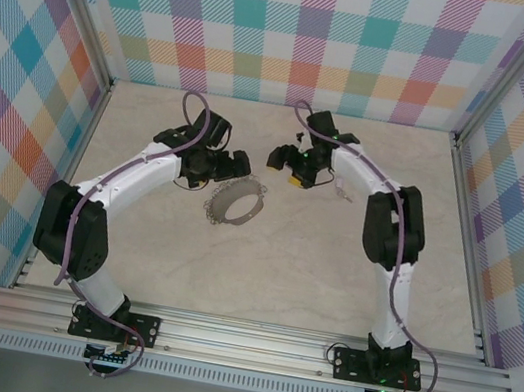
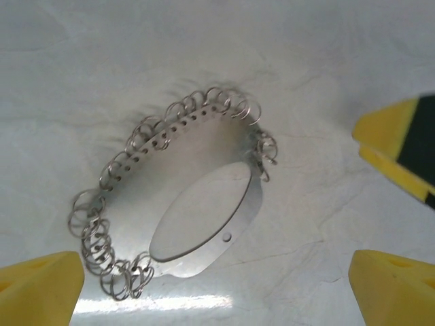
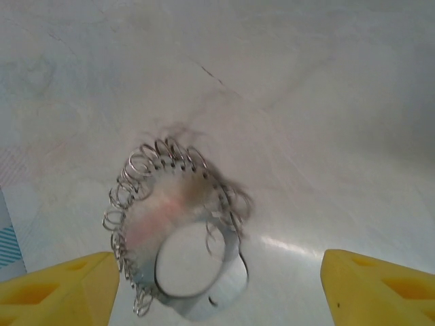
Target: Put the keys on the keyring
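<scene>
Between the yellow fingertips [image 2: 42, 291] of the left gripper [image 2: 217, 288], spread wide and holding nothing, the keyring [image 2: 197, 210] rests on the pale marbled table [image 2: 326, 54]. It is a metal band with small wire loops strung along its edge. Right gripper [image 3: 221, 282]: jaws apart, empty, the same keyring below them. Seen from above, the keyring lies mid-table, just nearer the bases than both grippers, touching neither.

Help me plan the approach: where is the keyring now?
In the top view the keyring lies on the table near its centre, between the left gripper and right gripper, just below them in the picture.
</scene>
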{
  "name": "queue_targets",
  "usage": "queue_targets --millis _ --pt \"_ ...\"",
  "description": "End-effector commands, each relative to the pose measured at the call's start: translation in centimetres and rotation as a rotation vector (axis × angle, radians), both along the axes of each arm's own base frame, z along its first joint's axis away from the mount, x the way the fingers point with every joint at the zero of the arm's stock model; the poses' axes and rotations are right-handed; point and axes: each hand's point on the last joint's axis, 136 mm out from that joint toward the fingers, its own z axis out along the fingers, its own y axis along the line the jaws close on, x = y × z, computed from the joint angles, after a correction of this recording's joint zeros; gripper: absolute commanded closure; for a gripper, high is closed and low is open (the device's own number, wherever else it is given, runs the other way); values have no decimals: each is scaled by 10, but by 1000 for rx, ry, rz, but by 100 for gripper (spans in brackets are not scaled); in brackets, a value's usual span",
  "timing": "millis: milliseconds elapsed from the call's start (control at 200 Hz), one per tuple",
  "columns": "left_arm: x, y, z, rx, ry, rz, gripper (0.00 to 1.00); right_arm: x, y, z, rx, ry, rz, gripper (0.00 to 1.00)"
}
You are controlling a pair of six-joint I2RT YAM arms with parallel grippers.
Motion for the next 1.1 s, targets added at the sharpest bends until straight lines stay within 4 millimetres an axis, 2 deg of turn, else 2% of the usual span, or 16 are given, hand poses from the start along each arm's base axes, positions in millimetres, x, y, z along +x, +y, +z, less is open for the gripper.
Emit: queue_targets --millis 0,280,465,660,950,1095 --pt "-11 11 9 27 15 27 0 0 16 -4 15 36 53 23" --pt "-17 16 12 38 9 20 0 12 52 -14 60 45 113 25" --pt "-17 17 14 46 3 12 0 1 66 -26 58 84 157 26" --pt "-14 15 16 34 -10 7 0 -16 59 -36 27 108 177 28" --pt "-8 16 14 21 -23 11 0 -45 46 -26 50 122 169 30" --pt "-8 17 14 16 -29 13 0 -66 41 -23 78 142 160 31"
